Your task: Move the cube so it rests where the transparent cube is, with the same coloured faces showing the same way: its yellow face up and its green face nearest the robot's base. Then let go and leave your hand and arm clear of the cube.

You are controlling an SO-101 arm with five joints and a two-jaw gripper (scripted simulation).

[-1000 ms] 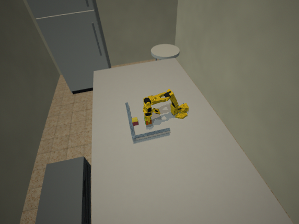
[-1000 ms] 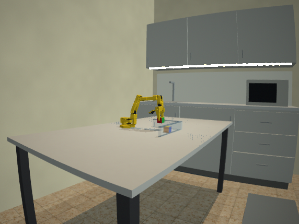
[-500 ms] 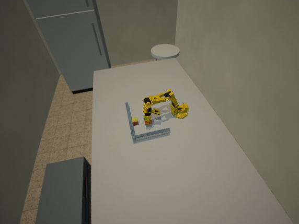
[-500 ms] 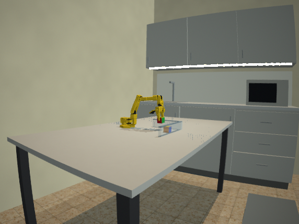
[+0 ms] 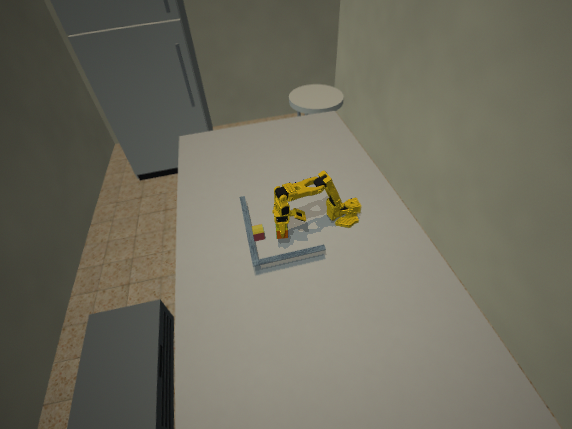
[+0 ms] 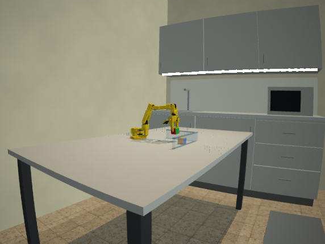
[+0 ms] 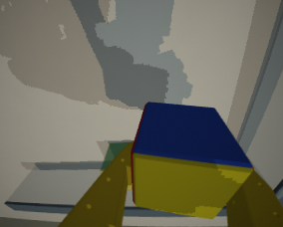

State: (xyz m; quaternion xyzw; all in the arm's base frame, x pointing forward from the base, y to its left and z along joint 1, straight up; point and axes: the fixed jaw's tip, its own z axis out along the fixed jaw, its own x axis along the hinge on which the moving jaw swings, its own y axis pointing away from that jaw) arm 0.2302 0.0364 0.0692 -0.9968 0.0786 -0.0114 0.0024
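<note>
The gripper (image 7: 179, 199) is clamping the cube (image 7: 191, 159) between its yellow fingers, holding it off the white table (image 6: 113, 165), blue and yellow faces turned to the wrist camera. The exterior view is showing its red and green sides. The transparent cube (image 5: 258, 232) is sitting just beside it, touching the grey L-shaped rail (image 5: 290, 258) that is fencing in two sides. A fridge (image 5: 135, 71) and round stool (image 5: 316, 98) are standing well apart.
</note>
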